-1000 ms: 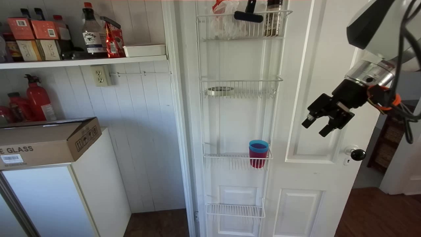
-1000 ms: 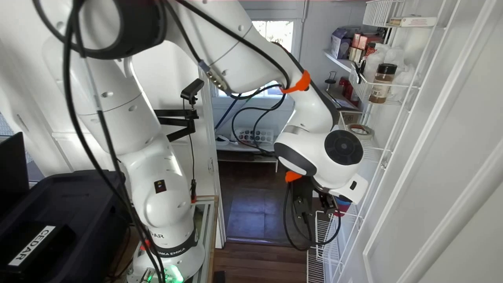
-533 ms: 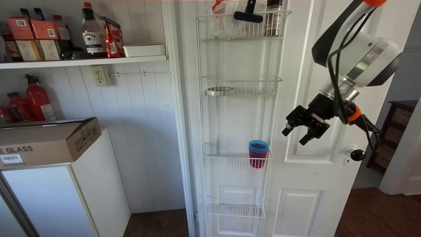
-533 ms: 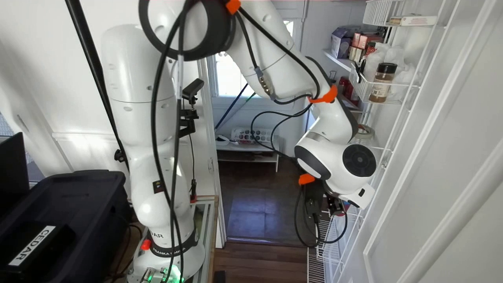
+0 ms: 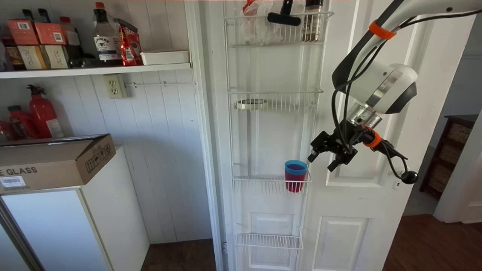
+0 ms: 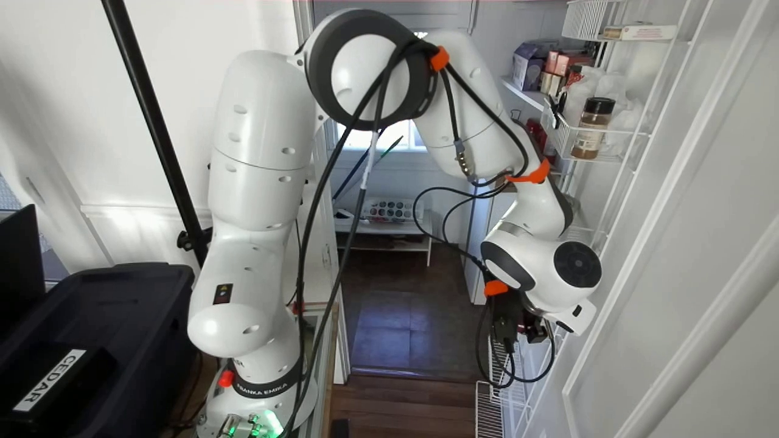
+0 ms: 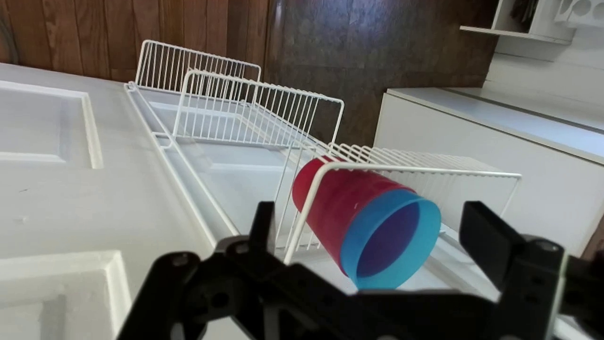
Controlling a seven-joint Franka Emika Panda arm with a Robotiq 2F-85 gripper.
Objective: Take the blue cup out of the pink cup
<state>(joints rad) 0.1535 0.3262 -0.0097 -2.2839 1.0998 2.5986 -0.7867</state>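
Brought lower and nearer to the blue cup point(image 7: 422, 243) since the earlier frame was the gripper point(image 5: 321, 163), with the arm point(image 6: 261, 140) carried along behind it. Unmoved, the blue cup was nested inside the pink cup point(image 7: 339, 203), its rim raised as a light band above the pink one. Both were held upright in a wire basket point(image 7: 424, 170) fixed to the door point(image 5: 361, 199), close to the basket's end on the side of the knob point(image 5: 409, 177). In the wrist view the pink cup was crossed by the bent wire at the basket's corner.

The gripper's fingers point(image 7: 486, 238) were spread wide. Both cups were framed between them in the wrist view, with a gap seen on either side, and the dark inside of the blue cup was left open to sight. In an exterior view one fingertip point(image 5: 311, 156) was seen just beside the blue rim and slightly above it; its depth could not be told. In an exterior view the cups were largely hidden behind the wrist point(image 6: 541, 267).

Toward the opposite end of the basket above point(image 5: 290, 91), a pale ring point(image 5: 251, 105) was placed. In the basket over that point(image 5: 288, 44), a jar point(image 6: 590, 131) was kept near the knob-side end, with a bag point(image 5: 263, 28) beside it. On the wall point(image 5: 162, 116), a shelf point(image 5: 113, 70) was lined with boxes point(image 5: 52, 35) and a bottle point(image 5: 108, 45).
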